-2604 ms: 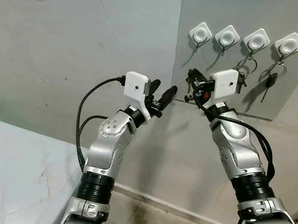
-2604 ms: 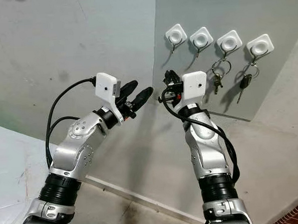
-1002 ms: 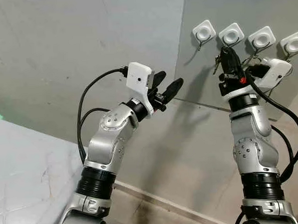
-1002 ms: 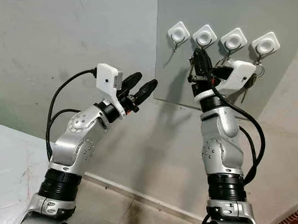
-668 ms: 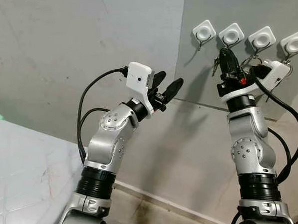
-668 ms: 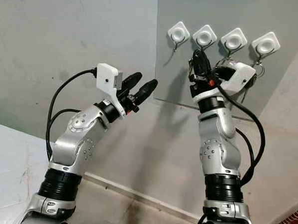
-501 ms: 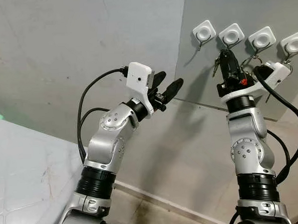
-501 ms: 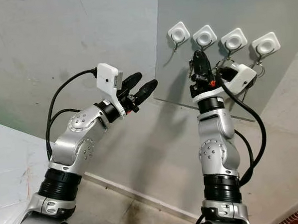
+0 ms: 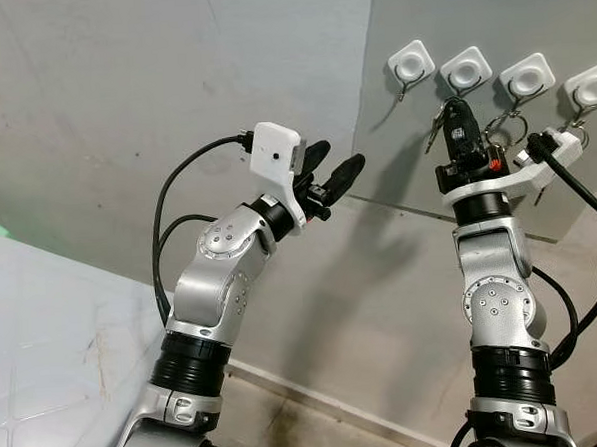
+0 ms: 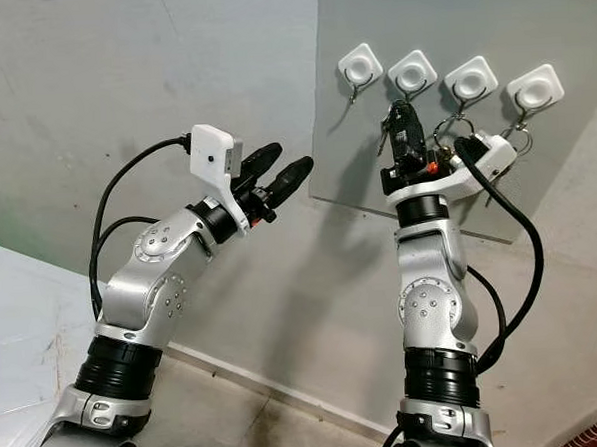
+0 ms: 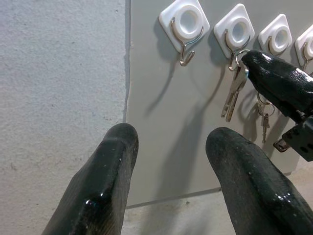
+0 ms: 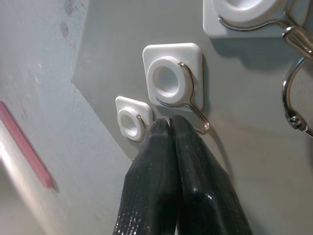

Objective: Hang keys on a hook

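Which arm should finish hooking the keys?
Right. The right gripper is pinched on the keys with the ring at the second hook. The left gripper hangs open, away from the board.

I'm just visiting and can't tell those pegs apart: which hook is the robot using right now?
Look at the grey board fixed to the wall, with a row of four white square hooks near its top. The one in use is the second hook from the left, where the right gripper presses its keys. The leftmost hook hangs bare.
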`<state>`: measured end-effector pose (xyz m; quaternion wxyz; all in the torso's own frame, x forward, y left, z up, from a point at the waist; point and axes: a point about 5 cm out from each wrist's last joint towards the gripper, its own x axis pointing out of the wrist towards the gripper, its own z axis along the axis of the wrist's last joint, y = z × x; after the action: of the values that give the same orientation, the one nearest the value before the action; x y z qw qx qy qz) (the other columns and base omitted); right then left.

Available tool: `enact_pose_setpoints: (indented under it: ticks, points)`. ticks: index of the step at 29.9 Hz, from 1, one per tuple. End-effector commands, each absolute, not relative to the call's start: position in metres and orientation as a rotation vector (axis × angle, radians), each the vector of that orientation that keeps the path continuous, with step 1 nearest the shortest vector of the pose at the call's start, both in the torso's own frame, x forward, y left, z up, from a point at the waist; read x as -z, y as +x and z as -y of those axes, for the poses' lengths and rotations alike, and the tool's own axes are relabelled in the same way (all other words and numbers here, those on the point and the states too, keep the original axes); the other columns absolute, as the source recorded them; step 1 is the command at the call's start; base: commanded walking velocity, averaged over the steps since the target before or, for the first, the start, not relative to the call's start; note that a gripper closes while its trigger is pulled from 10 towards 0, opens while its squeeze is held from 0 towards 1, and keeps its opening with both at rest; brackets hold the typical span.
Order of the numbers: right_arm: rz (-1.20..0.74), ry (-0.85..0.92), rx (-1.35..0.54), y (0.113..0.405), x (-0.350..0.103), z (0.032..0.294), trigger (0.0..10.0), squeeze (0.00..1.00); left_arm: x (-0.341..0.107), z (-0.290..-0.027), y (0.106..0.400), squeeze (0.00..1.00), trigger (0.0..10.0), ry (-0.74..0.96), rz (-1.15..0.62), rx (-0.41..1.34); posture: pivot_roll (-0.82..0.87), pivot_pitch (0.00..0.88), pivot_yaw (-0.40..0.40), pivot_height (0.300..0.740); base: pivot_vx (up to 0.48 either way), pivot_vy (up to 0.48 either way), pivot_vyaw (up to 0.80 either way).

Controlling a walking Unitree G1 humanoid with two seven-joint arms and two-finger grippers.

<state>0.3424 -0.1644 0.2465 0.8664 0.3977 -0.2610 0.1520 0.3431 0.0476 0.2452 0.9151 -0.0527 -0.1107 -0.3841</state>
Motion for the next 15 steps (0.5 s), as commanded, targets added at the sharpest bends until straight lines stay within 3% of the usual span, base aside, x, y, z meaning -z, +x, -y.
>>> enact_pose_setpoints:
  ticks: [1,15]
  points:
    - [0.562,0.858,-0.336,0.340,-0.249,0.166,10.0,0.00,-0.257,-0.046,0.342,0.00,10.0,-0.101,0.264,0.803,0.01,0.000,0.000,0.740,0.000,0.000,0.00]
    - [0.560,0.878,-0.427,0.335,-0.250,0.157,10.0,0.00,-0.257,-0.046,0.342,0.00,10.0,-0.102,0.263,0.797,0.01,0.000,-0.001,0.740,0.000,0.000,0.00]
